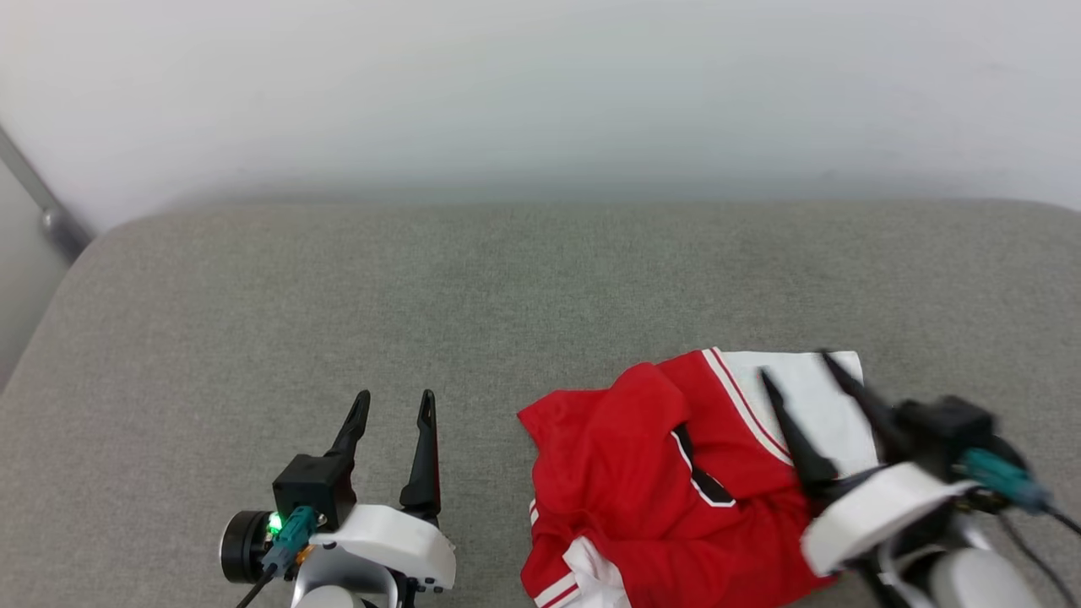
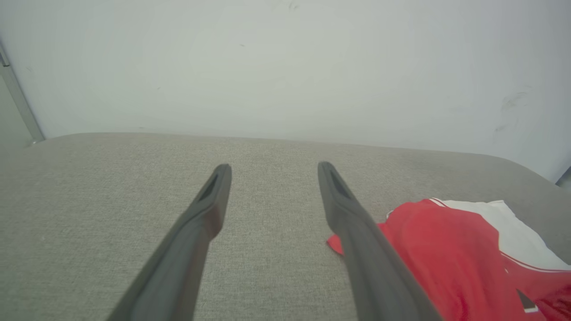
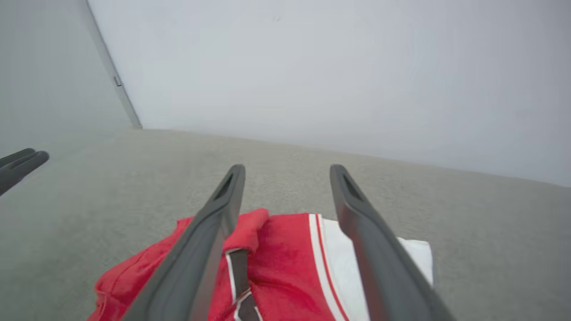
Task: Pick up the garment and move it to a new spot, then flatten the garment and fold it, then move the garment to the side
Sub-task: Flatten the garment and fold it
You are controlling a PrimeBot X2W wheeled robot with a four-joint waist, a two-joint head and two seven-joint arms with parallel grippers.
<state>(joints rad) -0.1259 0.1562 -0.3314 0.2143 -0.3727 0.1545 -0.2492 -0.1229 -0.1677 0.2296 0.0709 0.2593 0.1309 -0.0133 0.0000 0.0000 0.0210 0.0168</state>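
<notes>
The garment (image 1: pixel 659 481), a red jersey T-shirt with a white sleeve and red-white stripe trim, lies crumpled on the grey cushion at the lower right. A black white-edged letter shows in its folds. My right gripper (image 1: pixel 794 365) hovers over the white sleeve (image 1: pixel 811 397), open, with nothing between its fingers. In the right wrist view the garment (image 3: pixel 276 267) lies under the open right gripper (image 3: pixel 287 168). My left gripper (image 1: pixel 395 397) stands open at the lower left, apart from the cloth. The garment (image 2: pixel 450 254) lies to the right of the left gripper (image 2: pixel 274 166) in the left wrist view.
The grey fabric cushion (image 1: pixel 338 295) spreads wide to the left and back. A pale wall (image 1: pixel 540 84) rises behind its far edge. A grey metal bar (image 1: pixel 42 211) slants down at the far left. The left gripper's fingers (image 3: pixel 20 162) show at the right wrist view's left edge.
</notes>
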